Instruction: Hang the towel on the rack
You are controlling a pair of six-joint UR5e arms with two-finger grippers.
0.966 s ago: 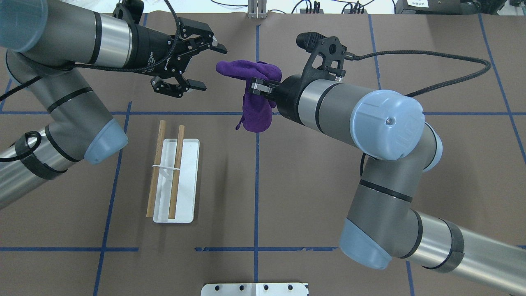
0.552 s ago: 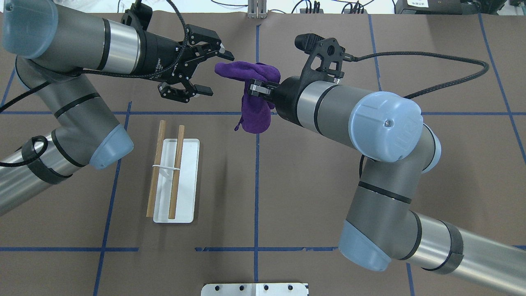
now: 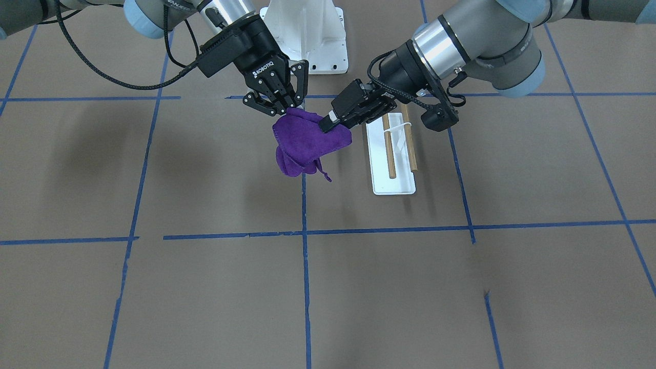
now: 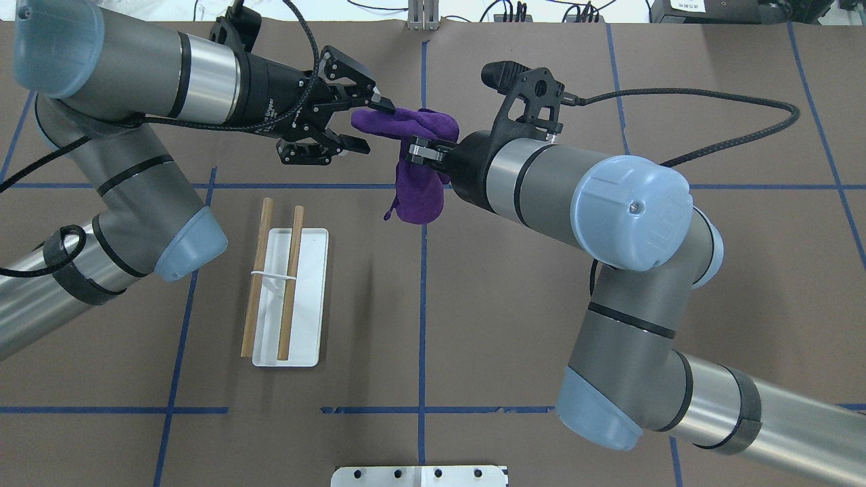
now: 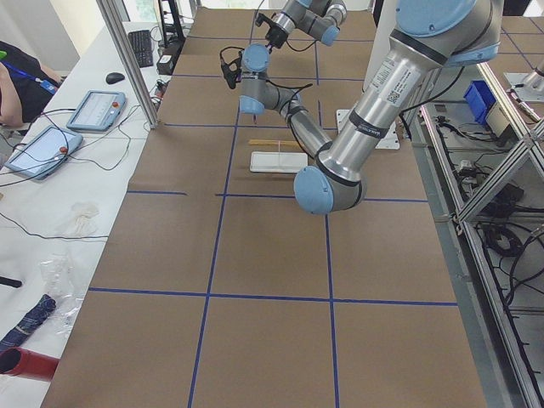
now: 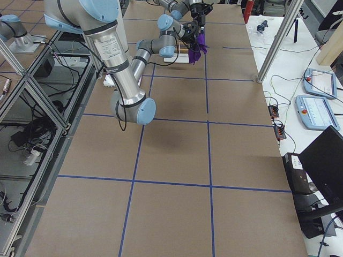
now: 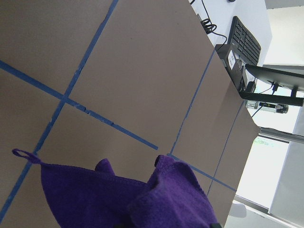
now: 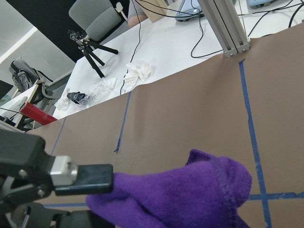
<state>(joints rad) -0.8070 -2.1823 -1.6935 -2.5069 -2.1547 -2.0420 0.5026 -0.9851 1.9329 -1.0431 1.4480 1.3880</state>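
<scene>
Hanging from the right gripper (image 4: 415,149), whose fingers are pinched tight on a fold of the cloth, the purple towel (image 4: 419,189) is held in the air above the brown paper-covered table (image 4: 487,304), close to the blue tape line that runs down the table's middle. One bunched end of the towel sticks out sideways towards the left arm, and the rest droops down, with a tiny loop (image 4: 388,212) dangling at the lowest corner. The left gripper (image 4: 369,125) comes in from the opposite side with its two fingers spread apart, one on either side of that bunched end. The upper finger lies against the cloth, while the lower one stands clear of it. The right wrist view shows one black finger pad (image 8: 92,178) of the left gripper resting just on top of the plush fabric. The rack (image 4: 308,297), a white rectangular base carrying two wooden rods (image 4: 291,281) side by side and bound by a thin white band, sits on the table nearer the robot, under the left arm, well apart from the towel.
</scene>
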